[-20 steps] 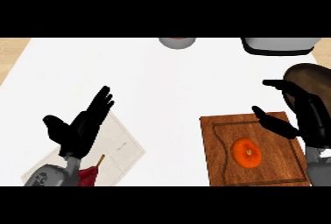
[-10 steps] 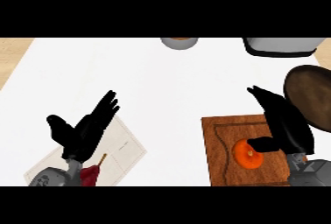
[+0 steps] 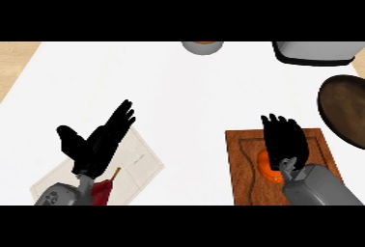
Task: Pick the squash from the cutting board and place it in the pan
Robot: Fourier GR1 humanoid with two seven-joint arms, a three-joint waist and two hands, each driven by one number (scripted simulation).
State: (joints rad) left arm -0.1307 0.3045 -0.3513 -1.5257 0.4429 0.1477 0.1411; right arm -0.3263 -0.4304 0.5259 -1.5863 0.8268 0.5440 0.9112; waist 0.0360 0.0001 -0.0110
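The right hand (image 3: 287,139) is hovering over the wooden cutting board (image 3: 246,166) at the near right, fingers straight and released, grasping nothing. It is covering most of the orange squash (image 3: 266,166), which is lying on the board and peeking out at the hand's left edge. The dark pan (image 3: 345,113) is sitting just beyond the board at the right edge. The left hand (image 3: 96,144) is resting open at the near left.
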